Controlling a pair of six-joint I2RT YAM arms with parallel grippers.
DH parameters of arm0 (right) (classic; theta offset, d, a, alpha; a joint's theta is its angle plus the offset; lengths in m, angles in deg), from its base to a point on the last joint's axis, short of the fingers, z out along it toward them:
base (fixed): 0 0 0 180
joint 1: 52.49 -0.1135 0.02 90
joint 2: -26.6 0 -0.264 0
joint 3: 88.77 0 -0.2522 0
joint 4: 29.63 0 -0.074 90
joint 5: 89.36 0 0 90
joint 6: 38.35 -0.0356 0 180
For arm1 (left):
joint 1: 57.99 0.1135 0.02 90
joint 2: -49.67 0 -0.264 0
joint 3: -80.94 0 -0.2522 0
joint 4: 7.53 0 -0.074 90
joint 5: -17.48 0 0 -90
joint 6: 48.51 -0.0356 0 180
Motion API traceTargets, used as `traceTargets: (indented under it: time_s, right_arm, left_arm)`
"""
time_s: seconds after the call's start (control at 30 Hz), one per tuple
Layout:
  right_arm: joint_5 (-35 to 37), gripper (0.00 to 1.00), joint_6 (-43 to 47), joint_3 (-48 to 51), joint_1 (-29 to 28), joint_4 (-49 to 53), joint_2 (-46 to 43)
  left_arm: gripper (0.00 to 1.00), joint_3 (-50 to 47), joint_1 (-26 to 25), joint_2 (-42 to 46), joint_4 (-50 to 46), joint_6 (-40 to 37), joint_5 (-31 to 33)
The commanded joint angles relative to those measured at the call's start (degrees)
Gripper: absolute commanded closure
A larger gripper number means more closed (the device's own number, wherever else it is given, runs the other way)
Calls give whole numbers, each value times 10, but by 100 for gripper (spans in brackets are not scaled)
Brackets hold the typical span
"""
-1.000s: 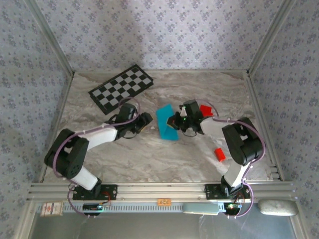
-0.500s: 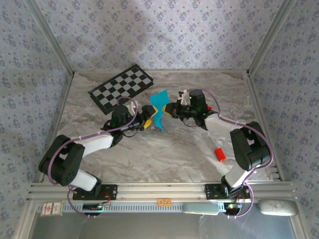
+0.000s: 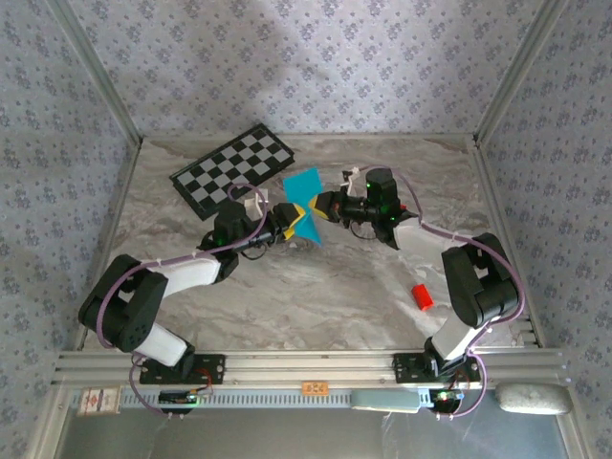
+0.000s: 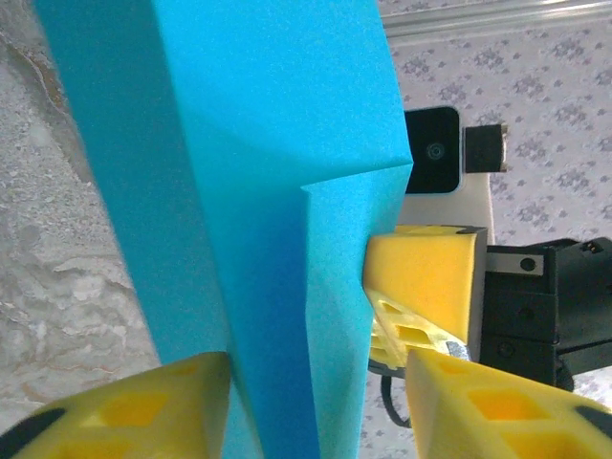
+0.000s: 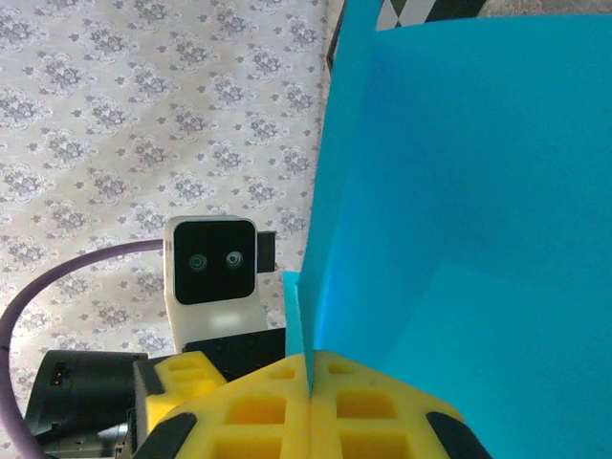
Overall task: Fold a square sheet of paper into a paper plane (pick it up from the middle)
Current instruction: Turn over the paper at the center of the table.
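The square sheet of paper [image 3: 305,203] is cyan, folded along a crease, and held upright in the air between the two arms. My right gripper [image 3: 325,206] is shut on its edge, and the right wrist view shows the paper [image 5: 459,191] pinched between the closed yellow fingers [image 5: 311,375]. My left gripper [image 3: 287,222] stands open around the lower part of the paper [image 4: 268,191]. Its left finger [image 4: 134,411] lies against the sheet. A gap separates the sheet from its right finger [image 4: 507,411].
The black-and-white checkered board [image 3: 234,167] lies at the back left, just behind the left gripper. A small red block [image 3: 422,296] lies on the marble table [image 3: 316,296] by the right arm. Patterned walls close in the back and both sides.
The right gripper lifted the paper off the table and carried it back and left. The left gripper came up to it, spread wide, then narrowed around the sheet.
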Motion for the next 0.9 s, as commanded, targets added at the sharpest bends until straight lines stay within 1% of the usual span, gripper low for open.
traceTargets:
  time_s: [0.0,0.17,0.23,0.3,0.37,0.43,0.53,0.63,0.7,0.77,0.8,0.87]
  right_arm:
    - [-14,97,-13,1,6,-19,-7]
    - [-15,94,-13,3,8,-19,-5]
    - [-14,92,-13,5,10,-17,-5]
    - [-14,87,-8,7,13,-9,-7]
    - [-9,80,8,8,19,14,-13]
    - [3,73,34,10,26,50,-25]
    - [34,64,99,4,42,143,-49]
    - [79,56,172,-8,54,242,-76]
    - [119,51,218,-21,59,304,-92]
    - [157,45,250,-28,61,347,-105]
    - [180,43,262,-33,62,368,-110]
    - [218,40,284,-42,64,406,-118]
  left_arm:
    - [58,11,-1,4,30,-3,-8]
    - [71,13,3,-1,26,-1,-4]
    - [77,13,4,-3,23,-3,-4]
    - [83,18,3,0,-4,-20,-2]
    - [89,26,5,8,-53,-44,6]
    - [91,35,4,22,-121,-81,24]
    - [94,51,6,47,-237,-142,59]
    - [96,84,6,75,-378,-217,114]
    - [96,117,7,89,-494,-272,167]
    - [96,152,2,95,-605,-328,240]
    - [96,169,-3,96,-658,-357,288]
    - [96,197,-9,92,-743,-387,379]
